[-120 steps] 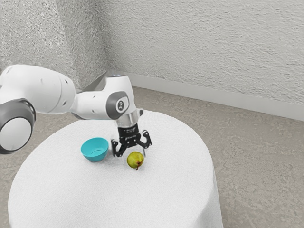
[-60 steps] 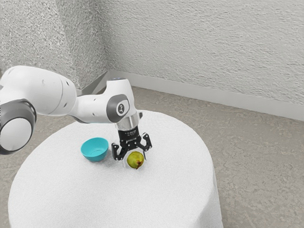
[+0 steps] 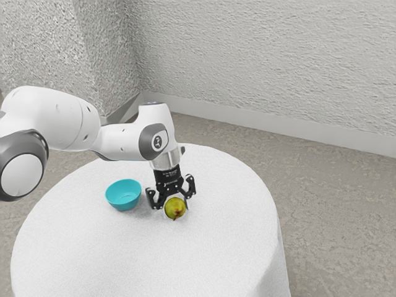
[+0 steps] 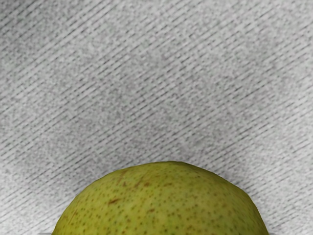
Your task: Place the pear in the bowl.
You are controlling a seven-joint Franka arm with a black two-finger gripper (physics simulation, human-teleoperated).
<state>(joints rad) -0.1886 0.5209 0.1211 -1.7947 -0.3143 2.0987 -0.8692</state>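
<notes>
At the end of the arm, low over the table, the gripper has its two fingers drawn in on the pear, one to each flank, and looks to be clamped on it. The pear appears to be down on the cloth, its darker stem end facing the exterior view's near side; in the wrist view its speckled skin bulges just under the hand. Settling the grip seems to be the step in hand. It asks for even pressure on both flanks (a round, smooth fruit may roll or squirt out if pinched off centre), then a slow, straight rise, so that any slip shows while the drop is slight. The bowl stands upright and near, toward the exterior view's left, apart from the gripper. Its rim calls for a proper lift before any sideways travel, since a low-hanging pear could knock it, and for a gentle release over the middle.
</notes>
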